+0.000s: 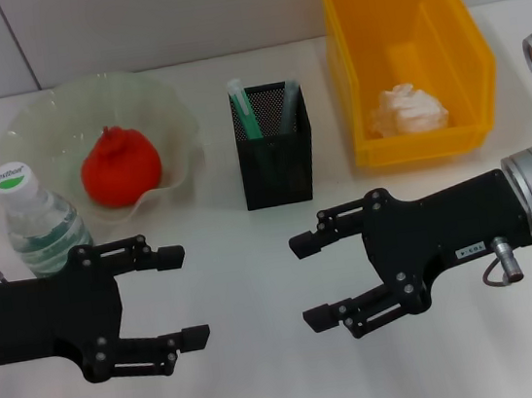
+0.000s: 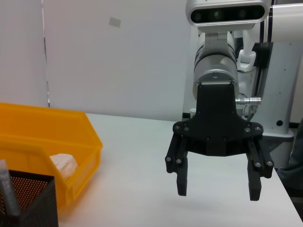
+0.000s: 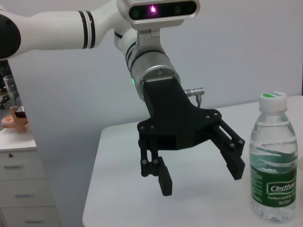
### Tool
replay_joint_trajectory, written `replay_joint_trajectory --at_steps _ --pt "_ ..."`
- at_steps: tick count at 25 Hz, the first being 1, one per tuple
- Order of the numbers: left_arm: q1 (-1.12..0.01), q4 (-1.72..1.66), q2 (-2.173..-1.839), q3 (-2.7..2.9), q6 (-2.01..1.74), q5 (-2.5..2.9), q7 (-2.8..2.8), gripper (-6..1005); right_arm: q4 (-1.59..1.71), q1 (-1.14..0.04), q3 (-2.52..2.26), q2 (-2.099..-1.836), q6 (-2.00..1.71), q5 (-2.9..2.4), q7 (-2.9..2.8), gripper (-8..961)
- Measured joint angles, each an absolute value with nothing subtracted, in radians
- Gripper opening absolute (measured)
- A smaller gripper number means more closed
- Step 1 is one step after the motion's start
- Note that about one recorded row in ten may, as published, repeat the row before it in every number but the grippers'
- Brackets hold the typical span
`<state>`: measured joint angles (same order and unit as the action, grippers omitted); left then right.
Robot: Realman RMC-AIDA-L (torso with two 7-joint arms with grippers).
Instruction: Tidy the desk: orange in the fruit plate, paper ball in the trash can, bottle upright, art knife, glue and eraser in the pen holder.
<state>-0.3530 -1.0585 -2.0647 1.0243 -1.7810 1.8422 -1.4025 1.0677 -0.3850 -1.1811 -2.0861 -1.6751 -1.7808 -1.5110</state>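
Note:
The orange (image 1: 119, 165) lies in the pale-green fruit plate (image 1: 85, 91) at the back left. The bottle (image 1: 38, 225) stands upright in front of the plate and also shows in the right wrist view (image 3: 277, 165). The paper ball (image 1: 409, 109) lies in the yellow trash can (image 1: 401, 34). The black mesh pen holder (image 1: 275, 158) holds two stick-like items (image 1: 244, 110). The eraser is not in view. My left gripper (image 1: 182, 297) is open and empty at the front left, beside the bottle. My right gripper (image 1: 308, 282) is open and empty at the front middle, facing it.
The white table (image 1: 271, 385) runs to a wall behind the containers. The left wrist view shows my right gripper (image 2: 218, 191), the trash can (image 2: 71, 137) with the paper ball (image 2: 64, 163) and the pen holder (image 2: 28, 198). The right wrist view shows my left gripper (image 3: 201, 179).

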Motion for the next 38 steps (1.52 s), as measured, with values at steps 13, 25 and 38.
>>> replay_joint_trajectory --at_steps 13,25,38 --pt "-0.356 -1.058 -2.065 1.025 -1.781 1.842 -1.405 846 1.067 -0.385 -1.181 -2.086 -1.675 -1.781 -1.513 766" --pt "-0.356 -1.058 -2.065 1.025 -1.78 1.842 -1.404 845 1.066 -0.385 -1.183 -2.086 -1.675 -1.781 -1.513 766" --pt "-0.356 -1.058 -2.065 1.025 -1.778 1.842 -1.405 845 1.066 -0.385 -1.184 -2.086 -1.677 -1.781 -1.513 766"
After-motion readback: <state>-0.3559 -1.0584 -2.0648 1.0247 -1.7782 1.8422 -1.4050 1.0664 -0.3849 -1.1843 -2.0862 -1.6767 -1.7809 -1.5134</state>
